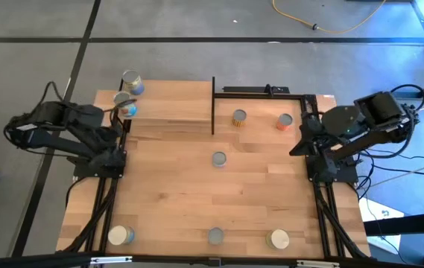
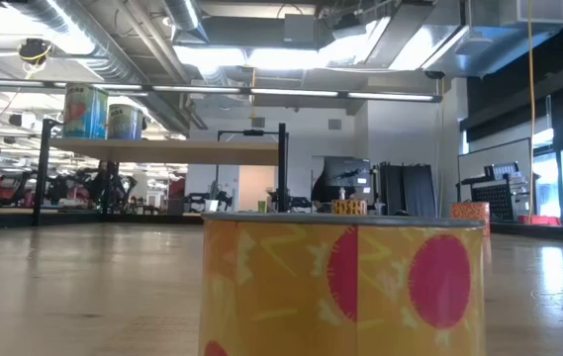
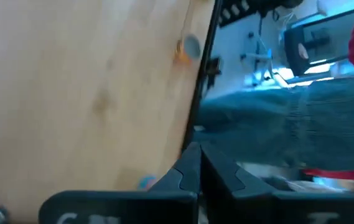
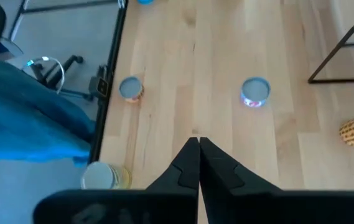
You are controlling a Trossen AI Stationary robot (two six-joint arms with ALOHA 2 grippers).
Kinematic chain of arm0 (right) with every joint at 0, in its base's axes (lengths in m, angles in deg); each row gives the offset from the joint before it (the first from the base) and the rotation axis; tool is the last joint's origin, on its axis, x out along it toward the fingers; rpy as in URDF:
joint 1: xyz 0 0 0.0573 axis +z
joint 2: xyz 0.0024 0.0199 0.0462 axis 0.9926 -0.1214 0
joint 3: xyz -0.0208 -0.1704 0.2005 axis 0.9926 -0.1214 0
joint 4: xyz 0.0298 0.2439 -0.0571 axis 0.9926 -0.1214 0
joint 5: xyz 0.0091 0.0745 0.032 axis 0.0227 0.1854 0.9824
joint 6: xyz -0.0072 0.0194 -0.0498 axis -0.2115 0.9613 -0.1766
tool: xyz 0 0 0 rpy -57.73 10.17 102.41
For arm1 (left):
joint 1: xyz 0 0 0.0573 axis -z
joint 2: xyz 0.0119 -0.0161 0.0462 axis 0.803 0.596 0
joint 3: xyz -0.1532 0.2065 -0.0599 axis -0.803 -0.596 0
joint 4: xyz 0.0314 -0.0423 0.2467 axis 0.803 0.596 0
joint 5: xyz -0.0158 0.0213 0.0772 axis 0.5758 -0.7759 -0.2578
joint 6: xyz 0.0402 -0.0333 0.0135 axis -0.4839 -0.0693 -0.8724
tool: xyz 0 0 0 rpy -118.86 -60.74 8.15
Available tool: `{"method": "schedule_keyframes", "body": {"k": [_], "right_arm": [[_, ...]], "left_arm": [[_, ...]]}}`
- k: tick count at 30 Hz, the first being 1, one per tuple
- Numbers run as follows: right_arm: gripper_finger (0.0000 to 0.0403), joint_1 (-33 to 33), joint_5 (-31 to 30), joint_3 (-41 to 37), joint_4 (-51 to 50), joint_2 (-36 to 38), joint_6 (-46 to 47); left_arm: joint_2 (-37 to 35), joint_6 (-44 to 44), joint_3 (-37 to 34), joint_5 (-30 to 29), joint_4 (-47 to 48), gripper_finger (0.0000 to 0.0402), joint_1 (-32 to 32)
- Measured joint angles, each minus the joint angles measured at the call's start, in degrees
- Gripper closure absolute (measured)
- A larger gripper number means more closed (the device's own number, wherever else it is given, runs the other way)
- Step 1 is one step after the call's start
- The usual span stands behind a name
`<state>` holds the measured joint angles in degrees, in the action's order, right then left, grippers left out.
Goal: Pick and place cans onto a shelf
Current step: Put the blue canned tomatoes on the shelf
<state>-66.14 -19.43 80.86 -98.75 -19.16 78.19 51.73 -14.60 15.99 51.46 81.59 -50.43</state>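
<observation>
On a light-wood tabletop, the left end effector and right end effector sat pinched shut and empty at opposite edges. Two cans stood on the shelf; six waited below. The front-left can looked the next pick, best approached from above, fingers opened first.

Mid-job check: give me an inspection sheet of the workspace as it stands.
Surface: wooden table, bare between the cans.
Job's things: two cans on the shelf at its left end; six on the table: orange and red at the back, one in the middle, three along the front edge.
Clutter: nothing seen.
Grippers: left pincer shut and empty at the table's left edge; right pincer shut and empty at the right edge.
Cables: yellow cable on the floor behind; black cables by the right arm.
Surroundings: grey floor, a person's blue jeans in the wrist views.
</observation>
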Motion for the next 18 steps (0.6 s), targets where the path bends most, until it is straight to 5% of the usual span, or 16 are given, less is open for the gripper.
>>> {"method": "schedule_keyframes", "body": {"k": [7,13,18], "right_arm": [[0.0396,0.04,-0.21,-5.5,1.19,0.97,-1.77],[0.0396,0.03,-0.19,-5.56,2.53,1.69,-3.73],[0.0396,0.02,-0.19,-5.54,2.84,3.15,-5.0]], "left_arm": [[3.18,13.49,-1.74,3.27,-3.39,0.0402,6.89],[8.58,17.24,-1.74,-0.05,-17.05,0.0402,16.03],[13.41,24.74,-1.72,-1.64,-14.06,0.0401,25.29]]}}
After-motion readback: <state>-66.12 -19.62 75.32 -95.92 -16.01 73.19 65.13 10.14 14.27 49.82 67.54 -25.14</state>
